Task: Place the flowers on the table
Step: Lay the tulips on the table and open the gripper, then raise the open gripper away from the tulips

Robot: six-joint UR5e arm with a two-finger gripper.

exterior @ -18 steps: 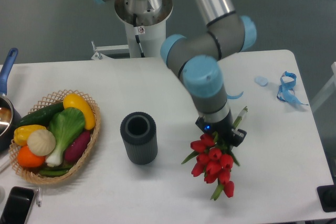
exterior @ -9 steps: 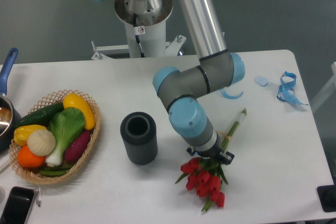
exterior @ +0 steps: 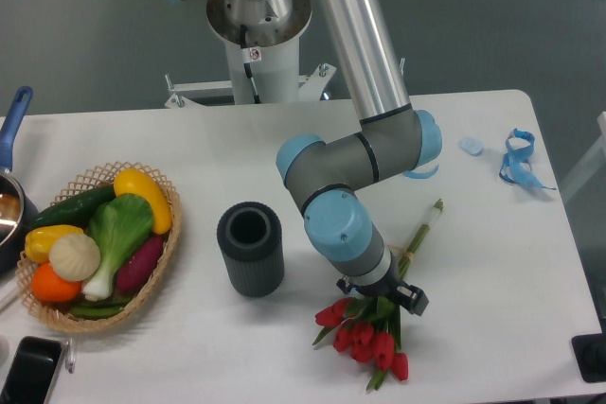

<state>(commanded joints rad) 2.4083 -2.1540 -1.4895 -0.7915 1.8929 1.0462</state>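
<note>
end effector [exterior: 383, 298] over flowers [exterior: 367, 341] (red tulips), table [exterior: 492, 262]

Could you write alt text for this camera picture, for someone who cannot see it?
A robot arm's gripper is letting go of a bunch of red flowers on a white table. To their left stand a dark ribbed vase and a basket of vegetables.

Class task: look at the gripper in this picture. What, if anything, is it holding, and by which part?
The gripper is letting go of the flowers, its fingers open around the bunch just above the red blooms, where the leaves meet the stems.
</note>
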